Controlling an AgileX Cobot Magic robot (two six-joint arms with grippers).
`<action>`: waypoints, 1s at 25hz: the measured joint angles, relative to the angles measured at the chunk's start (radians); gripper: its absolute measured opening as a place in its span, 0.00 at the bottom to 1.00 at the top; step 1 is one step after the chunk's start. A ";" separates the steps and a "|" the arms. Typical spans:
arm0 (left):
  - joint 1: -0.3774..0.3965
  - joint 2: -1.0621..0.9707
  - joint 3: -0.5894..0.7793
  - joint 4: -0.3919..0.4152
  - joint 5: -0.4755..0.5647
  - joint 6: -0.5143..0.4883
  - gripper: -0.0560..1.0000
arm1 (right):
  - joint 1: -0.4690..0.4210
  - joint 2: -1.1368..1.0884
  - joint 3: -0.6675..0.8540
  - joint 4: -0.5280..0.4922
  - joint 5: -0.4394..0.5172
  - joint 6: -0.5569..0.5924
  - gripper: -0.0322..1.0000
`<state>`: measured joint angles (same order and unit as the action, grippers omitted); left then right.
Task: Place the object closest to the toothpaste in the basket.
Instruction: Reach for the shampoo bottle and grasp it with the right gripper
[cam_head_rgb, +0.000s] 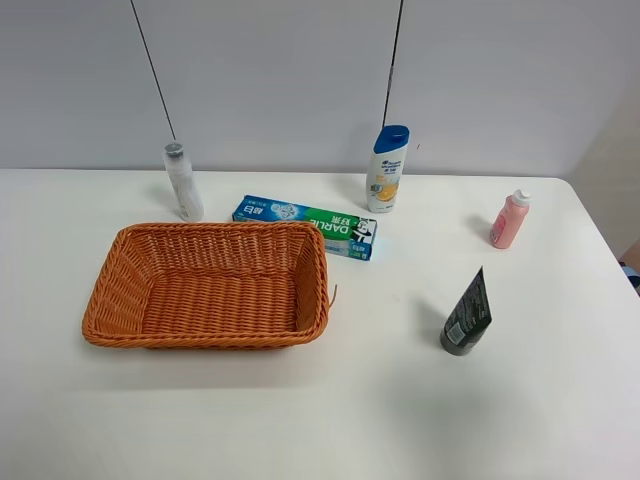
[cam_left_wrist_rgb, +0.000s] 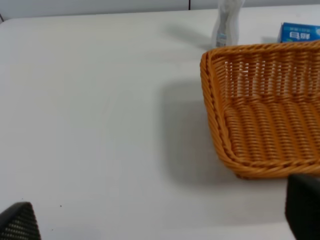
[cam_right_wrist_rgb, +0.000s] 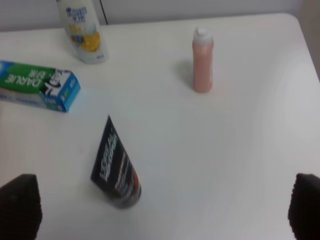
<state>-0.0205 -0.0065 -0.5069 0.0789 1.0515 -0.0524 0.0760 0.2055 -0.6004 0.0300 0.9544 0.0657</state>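
Here, white table, pale wall, basket, left fingers apart, right fingers apart

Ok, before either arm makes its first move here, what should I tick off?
1. Target picked: ok. The blue-capped shampoo bottle stands nearest the Darlie toothpaste box, closer than the clear bottle.
2. Shampoo bottle upright and clear on all sides: ok.
3. Wicker basket empty and ready: ok.
4. Right gripper open, holding nothing: ok.
5. Left gripper open, holding nothing: ok.
6. Clear path to the bottle: cannot tell, as neither arm shows in the high view.
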 joint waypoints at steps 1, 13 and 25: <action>0.000 0.000 0.000 0.000 0.000 0.000 0.99 | 0.000 0.067 -0.028 -0.001 -0.027 -0.001 0.99; 0.000 0.000 0.000 0.000 0.000 0.000 0.99 | 0.001 0.900 -0.470 0.176 -0.218 -0.087 0.99; 0.000 0.000 0.000 0.000 0.000 0.000 0.99 | 0.114 1.383 -0.730 0.235 -0.245 -0.463 0.99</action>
<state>-0.0205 -0.0065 -0.5069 0.0789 1.0515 -0.0524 0.1896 1.5881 -1.3303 0.2652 0.7092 -0.3975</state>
